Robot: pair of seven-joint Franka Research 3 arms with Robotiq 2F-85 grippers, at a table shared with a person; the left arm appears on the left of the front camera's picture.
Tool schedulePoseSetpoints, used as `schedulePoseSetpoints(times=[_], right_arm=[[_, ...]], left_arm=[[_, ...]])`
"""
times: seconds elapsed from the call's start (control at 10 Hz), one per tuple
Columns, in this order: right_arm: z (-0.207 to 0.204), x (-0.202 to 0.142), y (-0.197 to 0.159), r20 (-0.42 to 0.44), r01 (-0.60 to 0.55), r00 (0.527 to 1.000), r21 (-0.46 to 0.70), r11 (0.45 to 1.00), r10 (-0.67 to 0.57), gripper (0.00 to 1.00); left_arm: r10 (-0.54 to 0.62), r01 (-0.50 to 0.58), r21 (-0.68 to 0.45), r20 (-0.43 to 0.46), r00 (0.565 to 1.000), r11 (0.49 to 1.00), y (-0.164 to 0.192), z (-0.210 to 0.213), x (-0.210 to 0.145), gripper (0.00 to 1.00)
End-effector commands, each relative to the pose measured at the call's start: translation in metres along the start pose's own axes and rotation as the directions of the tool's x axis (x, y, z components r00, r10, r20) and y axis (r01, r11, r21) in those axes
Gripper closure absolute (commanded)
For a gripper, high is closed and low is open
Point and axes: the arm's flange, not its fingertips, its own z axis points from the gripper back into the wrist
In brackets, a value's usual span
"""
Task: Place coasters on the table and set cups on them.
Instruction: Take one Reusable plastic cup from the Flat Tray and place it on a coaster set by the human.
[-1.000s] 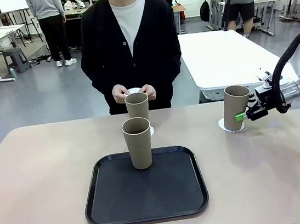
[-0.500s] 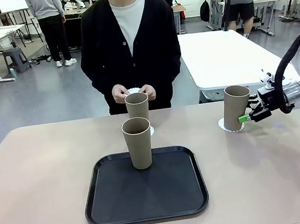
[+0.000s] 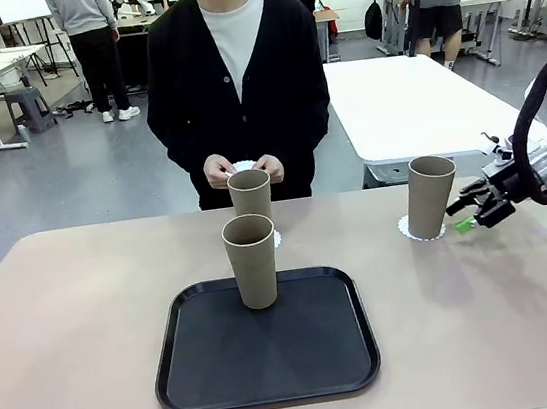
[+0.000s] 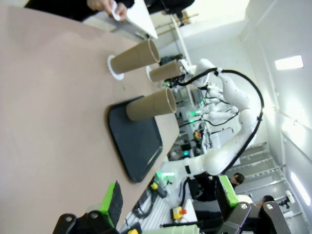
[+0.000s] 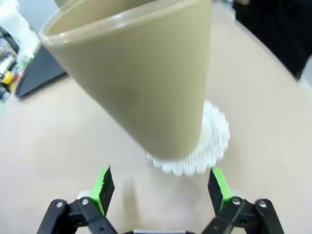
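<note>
I saw my right gripper (image 3: 465,216) wide open and empty, just right of the right cup (image 3: 430,196), which stood on its coaster (image 3: 405,229) on the table (image 3: 77,321). My left gripper (image 4: 170,192) gaped empty too. 1 near cup (image 3: 252,261) stood on the tray (image 3: 190,377).
</note>
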Motion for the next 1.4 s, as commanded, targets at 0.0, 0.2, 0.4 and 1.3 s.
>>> schedulePoseSetpoints(times=[0.0,0.2,0.4,1.3], right_arm=[[0.010,0.026,0.037,-0.262,0.150,0.949,-0.111,0.982,-0.174,0.00],[0.039,0.087,0.088,-0.356,0.173,0.888,-0.329,0.928,-0.292,0.00],[0.074,0.145,0.124,-0.382,0.164,0.838,-0.504,0.848,-0.389,0.00],[0.101,0.236,0.179,-0.385,0.251,0.658,-0.698,0.671,-0.647,0.00]], left_arm=[[0.003,-0.003,0.004,0.000,1.000,1.000,-0.001,0.001,-0.002,0.00],[0.003,-0.003,0.004,0.000,1.000,1.000,-0.001,0.001,-0.002,0.00],[0.003,-0.003,0.004,0.000,1.000,1.000,-0.001,0.001,-0.002,0.00],[0.003,-0.003,0.004,0.000,1.000,1.000,-0.001,0.001,-0.002,0.00]])
